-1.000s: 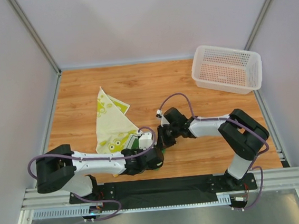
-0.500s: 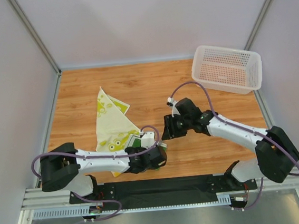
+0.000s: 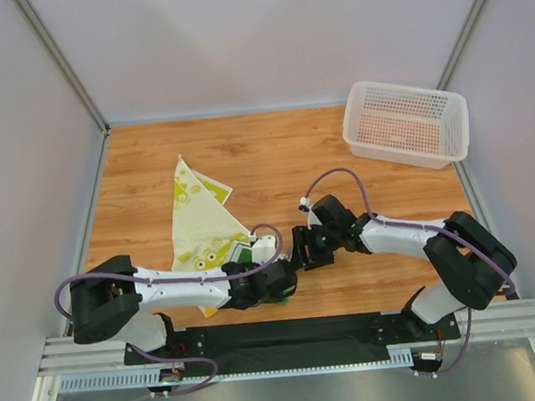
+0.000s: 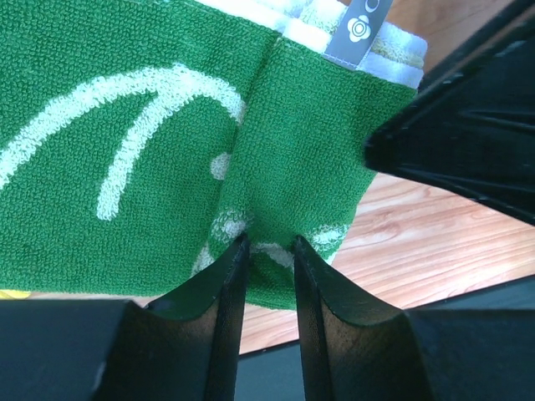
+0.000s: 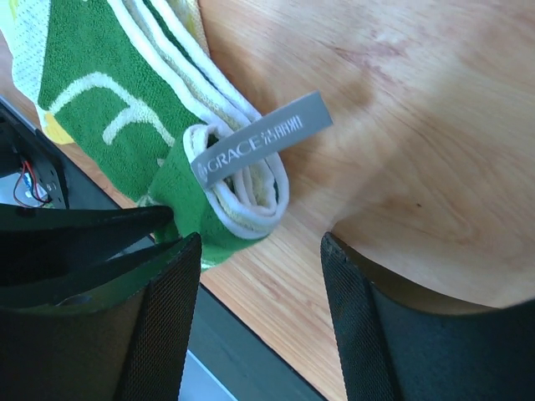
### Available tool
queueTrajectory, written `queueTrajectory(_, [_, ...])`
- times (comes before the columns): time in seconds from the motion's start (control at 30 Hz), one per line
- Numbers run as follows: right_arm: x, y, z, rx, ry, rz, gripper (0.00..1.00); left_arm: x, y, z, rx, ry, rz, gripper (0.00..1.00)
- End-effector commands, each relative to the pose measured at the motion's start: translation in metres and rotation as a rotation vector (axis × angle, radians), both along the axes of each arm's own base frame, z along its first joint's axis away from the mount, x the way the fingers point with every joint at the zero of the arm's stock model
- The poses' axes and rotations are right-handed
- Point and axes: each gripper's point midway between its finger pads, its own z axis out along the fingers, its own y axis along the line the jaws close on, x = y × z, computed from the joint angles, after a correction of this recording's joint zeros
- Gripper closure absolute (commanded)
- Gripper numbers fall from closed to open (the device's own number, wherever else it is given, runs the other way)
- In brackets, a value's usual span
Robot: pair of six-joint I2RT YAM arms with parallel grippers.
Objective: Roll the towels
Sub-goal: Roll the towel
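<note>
The dark green towel (image 4: 167, 150) with white line drawings lies partly rolled at the table's near edge. Its coiled white-edged end (image 5: 247, 188) carries a grey label (image 5: 263, 138). My left gripper (image 4: 267, 244) is shut on a fold of this towel, and from above the left gripper (image 3: 273, 280) hides most of it. My right gripper (image 5: 259, 244) is open just beside the rolled end, with part of it between its fingers. In the top view the right gripper (image 3: 301, 252) faces the left one closely. The cream-yellow towel (image 3: 198, 221) lies flat, folded to a point, left of centre.
A white perforated basket (image 3: 403, 152) stands at the far right corner. Grey walls enclose the wooden table (image 3: 272, 153). A black strip and a metal rail (image 3: 290, 336) run along the near edge, right by the green towel.
My right gripper has opened, lifted away to the right, then come back beside the green towel's end. The left gripper has kept its hold.
</note>
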Motion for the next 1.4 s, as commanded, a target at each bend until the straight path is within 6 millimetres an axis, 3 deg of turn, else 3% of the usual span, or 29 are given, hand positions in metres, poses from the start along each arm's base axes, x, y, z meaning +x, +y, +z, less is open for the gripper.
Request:
queueTrajectory(0.0, [0.008,0.022,0.010,0.088,-0.023,0.012,0.39,-0.019,0.008,-0.011,0.008,0.090,-0.022,0.65])
queueTrajectory(0.13, [0.008,0.028,0.002,0.089,-0.008,0.020,0.41,-0.019,0.010,-0.011,-0.012,0.089,-0.018,0.65])
queueTrajectory(0.27, [0.007,0.035,-0.003,0.093,0.006,0.029,0.50,-0.020,0.009,-0.008,-0.029,0.083,-0.027,0.65])
queueTrajectory(0.4, [0.002,0.041,-0.002,0.095,0.014,0.050,0.78,-0.019,0.010,-0.007,-0.020,0.078,-0.039,0.65])
queueTrajectory(0.63, [0.002,0.034,0.004,0.020,0.051,0.030,0.99,-0.008,0.012,0.007,0.153,-0.020,-0.097,0.57])
queueTrajectory(0.7, [0.003,0.037,0.010,0.024,0.059,0.026,1.00,-0.006,0.004,0.012,0.184,-0.046,-0.124,0.52])
queueTrajectory(0.8, [0.005,0.038,0.017,0.020,0.062,0.025,1.00,-0.010,-0.005,0.012,0.221,-0.072,-0.175,0.36])
queueTrajectory(0.97, [0.005,0.035,0.022,-0.012,0.074,0.022,1.00,-0.015,-0.007,0.004,0.276,-0.074,-0.183,0.29])
queueTrajectory(1.37, [-0.011,0.037,0.030,-0.004,0.163,0.098,1.00,-0.014,0.030,-0.015,0.462,-0.165,-0.139,0.36])
